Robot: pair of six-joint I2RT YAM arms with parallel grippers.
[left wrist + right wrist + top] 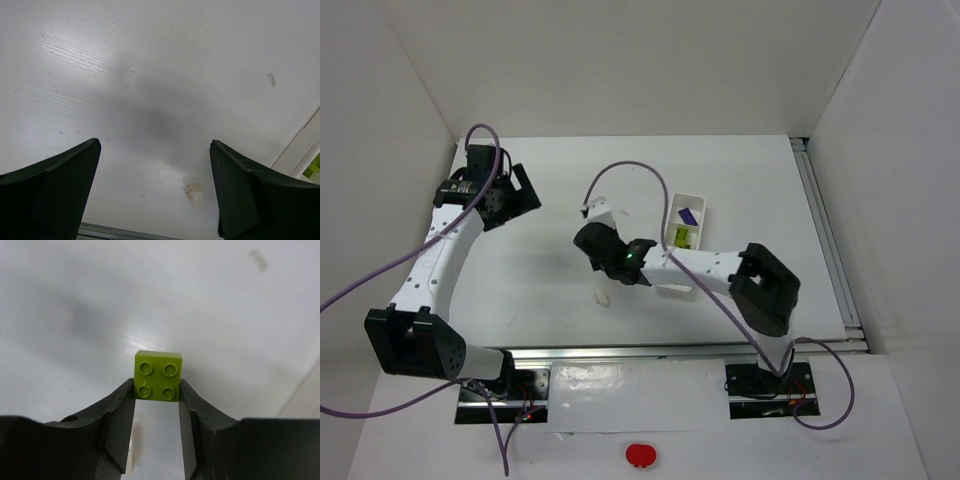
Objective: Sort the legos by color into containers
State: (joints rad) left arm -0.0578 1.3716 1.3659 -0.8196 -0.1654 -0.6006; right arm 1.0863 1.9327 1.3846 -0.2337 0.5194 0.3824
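Right pincer (158,392) is clamped on one green brick (158,382), a finger on each side, near the middle of the surface (750,170); left pincer (155,185) hangs wide and bare toward the left edge. One tray (690,196) sits right of middle, with one purple brick (688,214) in its far compartment and green pieces (681,237) in the next, too small to count. One pale worn mark lies toward the near edge.

Open table (550,245) lies left of the tray (691,196); right arm (710,265) crosses its near end.
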